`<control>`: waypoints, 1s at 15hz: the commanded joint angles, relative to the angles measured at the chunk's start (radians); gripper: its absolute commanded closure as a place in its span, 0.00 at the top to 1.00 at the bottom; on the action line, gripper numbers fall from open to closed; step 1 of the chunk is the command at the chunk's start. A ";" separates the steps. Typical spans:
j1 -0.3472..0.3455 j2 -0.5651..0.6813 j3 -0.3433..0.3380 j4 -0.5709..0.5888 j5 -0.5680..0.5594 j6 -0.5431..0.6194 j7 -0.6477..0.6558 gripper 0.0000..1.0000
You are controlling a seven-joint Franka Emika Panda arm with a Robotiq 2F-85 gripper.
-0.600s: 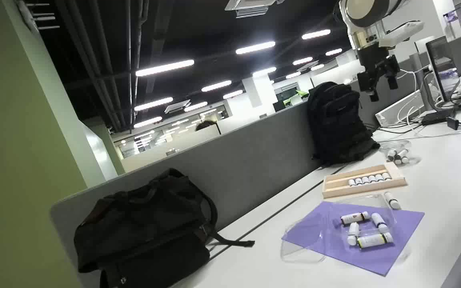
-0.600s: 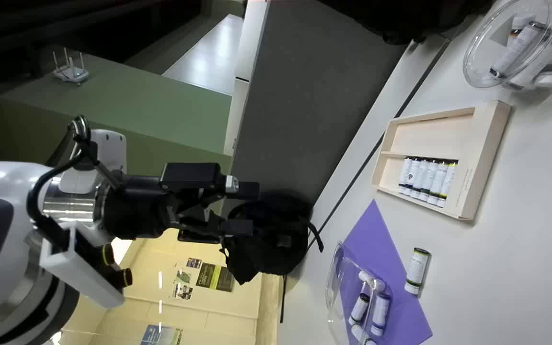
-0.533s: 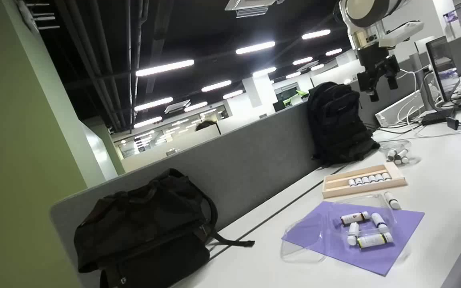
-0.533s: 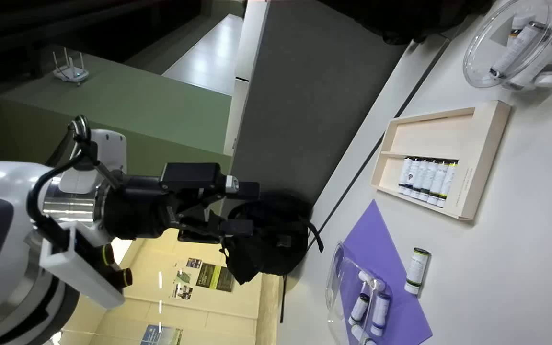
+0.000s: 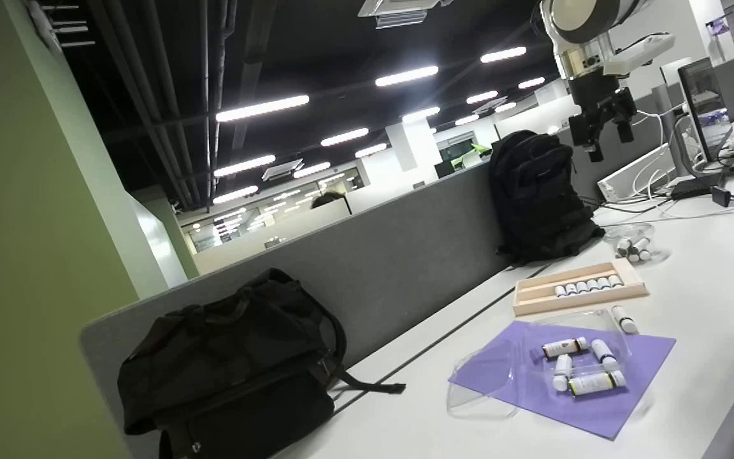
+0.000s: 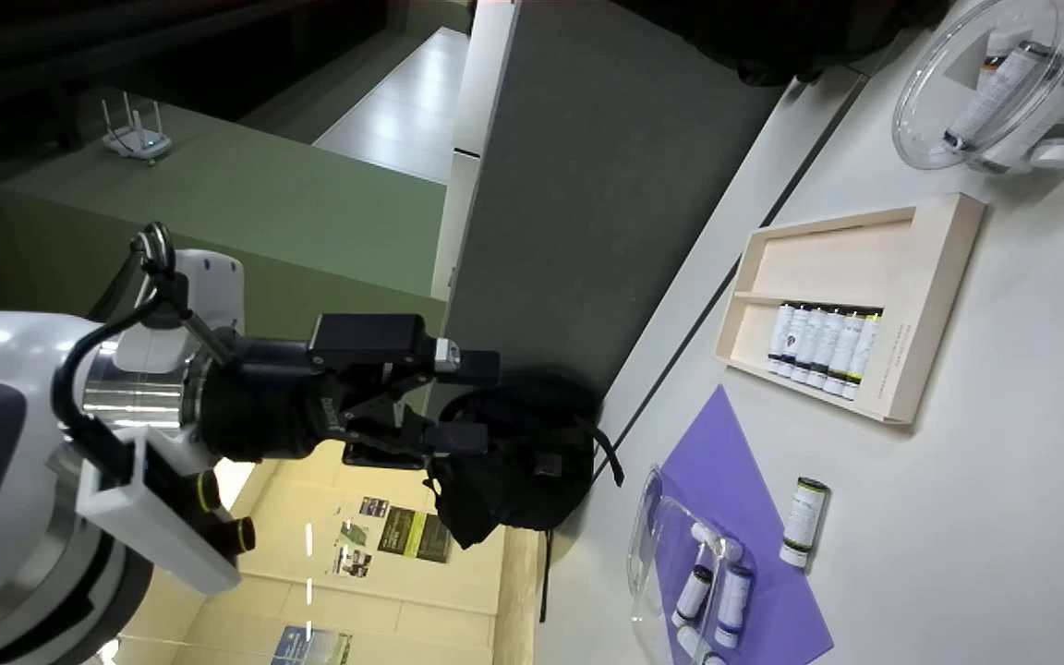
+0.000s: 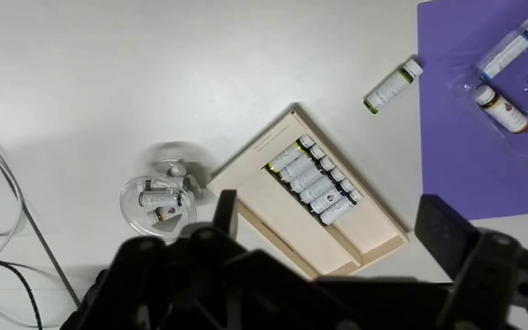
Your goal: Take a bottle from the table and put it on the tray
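A small white-labelled bottle (image 7: 388, 89) lies on its side on the white table (image 7: 108, 91). Its cap end is at the edge of a purple sheet. The bottle shows in both exterior views (image 5: 624, 319) (image 6: 804, 522). The pale wooden tray (image 7: 287, 224) has two long compartments and also shows in both exterior views (image 5: 580, 302) (image 6: 938, 305). Several bottles (image 7: 316, 181) lie side by side in one compartment; the other holds nothing. My gripper (image 7: 335, 222) is open and empty, its fingers on either side of the tray in the wrist view. Both exterior views (image 5: 610, 143) (image 6: 473, 403) show it high above the table.
The purple sheet (image 7: 465, 174) bears an open clear plastic container with several bottles. A round clear container (image 7: 129, 208) with bottles stands at the tray's opposite end. A grey divider (image 5: 418, 242), a backpack (image 5: 532, 197), a black bag (image 5: 233, 370) and cables (image 7: 19, 192) are around.
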State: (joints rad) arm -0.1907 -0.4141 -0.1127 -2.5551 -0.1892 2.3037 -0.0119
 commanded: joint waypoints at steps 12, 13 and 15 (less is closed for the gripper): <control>-0.006 0.433 0.008 -0.024 -0.066 0.384 0.542 1.00; 0.003 0.466 -0.003 -0.019 -0.063 0.388 0.570 1.00; 0.010 0.498 -0.011 -0.006 -0.059 0.391 0.591 1.00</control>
State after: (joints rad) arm -0.2266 0.0850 -0.0786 -2.5613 -0.2581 2.6955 0.5872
